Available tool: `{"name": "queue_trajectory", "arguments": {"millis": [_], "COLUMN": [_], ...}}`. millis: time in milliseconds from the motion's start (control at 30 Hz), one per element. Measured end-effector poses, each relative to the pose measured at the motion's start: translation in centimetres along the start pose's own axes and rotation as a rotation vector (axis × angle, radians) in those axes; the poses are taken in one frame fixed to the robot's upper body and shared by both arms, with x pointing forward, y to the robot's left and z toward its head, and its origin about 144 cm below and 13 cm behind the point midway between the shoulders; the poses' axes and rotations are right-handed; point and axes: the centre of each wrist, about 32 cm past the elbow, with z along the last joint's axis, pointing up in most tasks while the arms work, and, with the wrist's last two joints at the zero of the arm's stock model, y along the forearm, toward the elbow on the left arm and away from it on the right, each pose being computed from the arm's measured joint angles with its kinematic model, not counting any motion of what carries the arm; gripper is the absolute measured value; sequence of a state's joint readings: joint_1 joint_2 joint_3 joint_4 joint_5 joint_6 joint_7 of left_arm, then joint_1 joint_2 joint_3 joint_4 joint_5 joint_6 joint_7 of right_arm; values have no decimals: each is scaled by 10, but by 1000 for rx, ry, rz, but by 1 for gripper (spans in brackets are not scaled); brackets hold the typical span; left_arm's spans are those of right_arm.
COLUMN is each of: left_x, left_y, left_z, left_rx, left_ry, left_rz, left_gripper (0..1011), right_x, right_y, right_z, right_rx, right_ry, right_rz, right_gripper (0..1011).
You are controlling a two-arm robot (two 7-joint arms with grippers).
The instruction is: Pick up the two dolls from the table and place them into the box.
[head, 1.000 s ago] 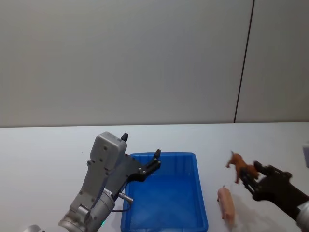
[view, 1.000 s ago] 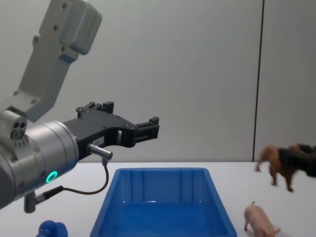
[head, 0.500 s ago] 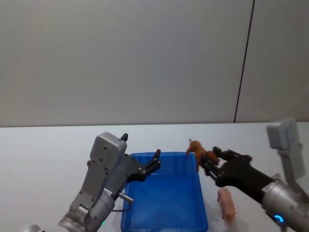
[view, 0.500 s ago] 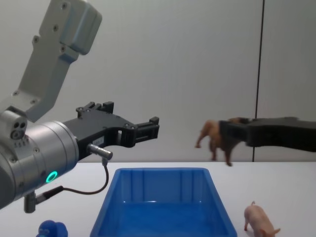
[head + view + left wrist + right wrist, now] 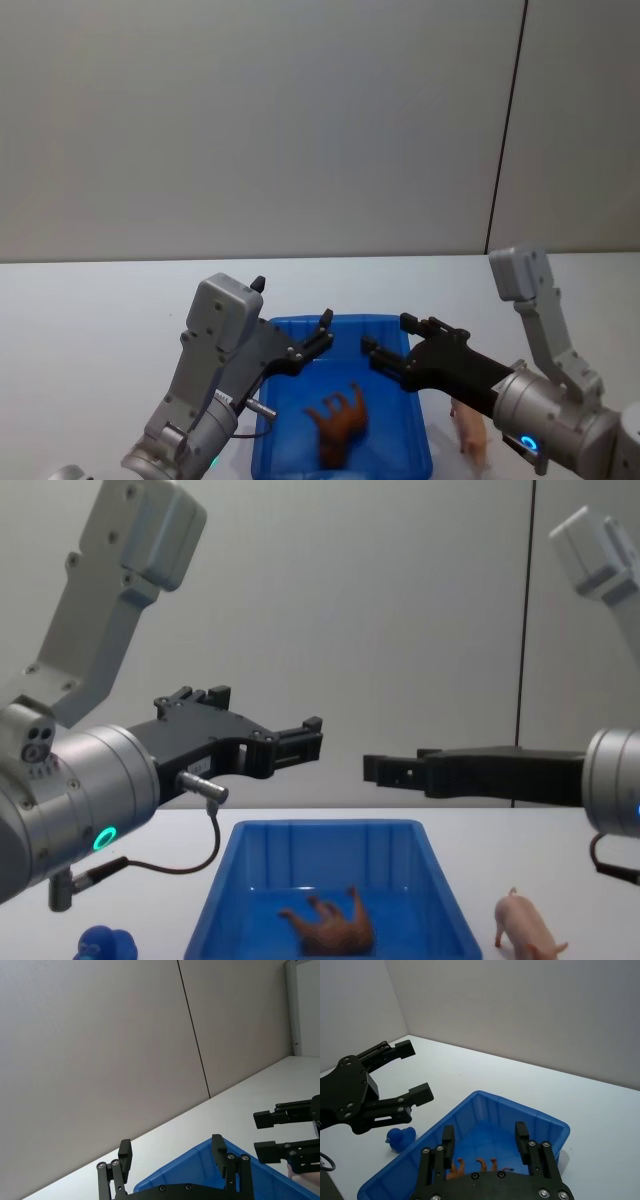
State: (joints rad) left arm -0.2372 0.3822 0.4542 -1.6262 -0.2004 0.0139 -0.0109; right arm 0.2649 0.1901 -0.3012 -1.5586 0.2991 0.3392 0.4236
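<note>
On white table (image 5: 90, 320), blue box (image 5: 330, 842) sitting beneath right gripper (image 5: 385, 333), jaws spread wide, holding nothing; brown animal (image 5: 338, 425) lying legs-up in box under it; pink pig (image 5: 527, 927) resting beside box, outside; left gripper (image 5: 171, 1146) hovering opposite, spread, empty.

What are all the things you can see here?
box: 1, bright blue, on the table in the middle
brown animal doll: 1, reddish-brown, lying inside the box, legs up
pink pig doll: 1, pale pink, on the table to the right of the box
small blue duck: 1, blue, on the table to the left of the box
table: 1, white, under everything
wall: 1, grey, behind the table
left gripper: 1, black, above the box's left side, jaws open
right gripper: 1, black, above the box's right side, jaws open
</note>
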Motion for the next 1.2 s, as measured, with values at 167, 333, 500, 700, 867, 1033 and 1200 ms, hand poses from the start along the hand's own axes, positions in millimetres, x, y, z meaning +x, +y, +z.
{"name": "queue_trajectory", "arguments": {"millis": [167, 333, 500, 700, 867, 1033, 1200], "left_x": [0, 0, 0, 0, 0, 0, 0], "left_y": [0, 0, 0, 0, 0, 0, 0], "left_z": [0, 0, 0, 0, 0, 0, 0], "left_rx": [0, 0, 0, 0, 0, 0, 0], "left_ry": [0, 0, 0, 0, 0, 0, 0], "left_rz": [0, 0, 0, 0, 0, 0, 0], "left_gripper": [1002, 1001, 1001, 1001, 1001, 1001, 1002], "right_x": [1, 6, 9, 13, 15, 16, 17], "right_y": [3, -1, -10, -26, -38, -50, -58], "right_z": [-2, -4, -7, -13, -19, -26, -33], "right_rx": [-10, -10, -7, -12, -24, -46, -80], "right_ry": [4, -2, -9, -10, -7, 3, 20], "right_rz": [0, -22, -54, -97, -129, -158, -180], "right_gripper": [824, 960, 1001, 1001, 1001, 1001, 1001]}}
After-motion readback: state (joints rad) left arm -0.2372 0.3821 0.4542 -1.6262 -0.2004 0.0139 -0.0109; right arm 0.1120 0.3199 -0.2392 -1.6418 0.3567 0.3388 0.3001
